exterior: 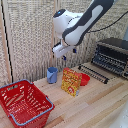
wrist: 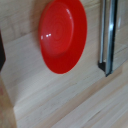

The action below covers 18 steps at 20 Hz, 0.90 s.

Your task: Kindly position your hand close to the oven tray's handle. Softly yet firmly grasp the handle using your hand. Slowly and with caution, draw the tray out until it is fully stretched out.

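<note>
Oven door [exterior: 93, 73]: clear glass flap, folded down open in front of the toaster oven, near the bench's back edge; a long dark bar runs along its front. In the wrist view a strip of grey and black bars [wrist: 108, 35] crosses the wood.
Toaster oven [exterior: 112, 54]: dark box with a slatted front, at the bench's back corner on the exterior view's right.
Hand [exterior: 64, 55]: small white gripper on the glossy white arm [exterior: 82, 22], hanging in the air above the bench, well apart from the oven door and touching nothing; its blue-tipped fingers are spread wide.
Red bowl [exterior: 85, 79]: on the bench just beside the oven door's nearer end; in the wrist view [wrist: 63, 34] it shows as a shiny red oval lying on the wood beside the bars.
Box [exterior: 71, 81]: yellow and red carton standing upright, just beside the bowl.
Blue cup [exterior: 52, 75]: upright, near the back edge, beside the box.
Red basket [exterior: 24, 103]: 1 plastic shopping basket with a blue rim, at the bench's front corner on the exterior view's left.
Bench [exterior: 95, 107]: pale wooden planks.
</note>
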Tool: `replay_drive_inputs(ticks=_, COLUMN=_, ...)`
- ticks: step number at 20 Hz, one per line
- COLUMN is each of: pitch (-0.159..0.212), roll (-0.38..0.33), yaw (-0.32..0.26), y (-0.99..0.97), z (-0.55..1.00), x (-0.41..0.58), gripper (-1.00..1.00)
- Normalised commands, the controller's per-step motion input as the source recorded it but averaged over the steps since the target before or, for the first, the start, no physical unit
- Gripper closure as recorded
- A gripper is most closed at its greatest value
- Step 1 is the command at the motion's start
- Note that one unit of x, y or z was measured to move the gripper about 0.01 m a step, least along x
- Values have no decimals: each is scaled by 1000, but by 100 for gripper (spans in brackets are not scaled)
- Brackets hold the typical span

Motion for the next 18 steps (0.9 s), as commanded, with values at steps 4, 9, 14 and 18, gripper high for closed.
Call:
replay_drive_inputs(ticks=4, pitch=84, roll=-321, yaw=202, y=0, z=0, x=-33, gripper=-100)
replay_drive_inputs(ticks=9, pitch=50, roll=-289, yaw=227, y=-50, z=-5, x=-29, gripper=-100)
replay_drive_inputs(ticks=14, pitch=-77, roll=-312, yaw=165, y=-327, z=0, x=-205, gripper=-100)
replay_drive_inputs(ticks=18, pitch=-112, roll=-291, yaw=145, y=-425, z=0, x=-184, gripper=-100)
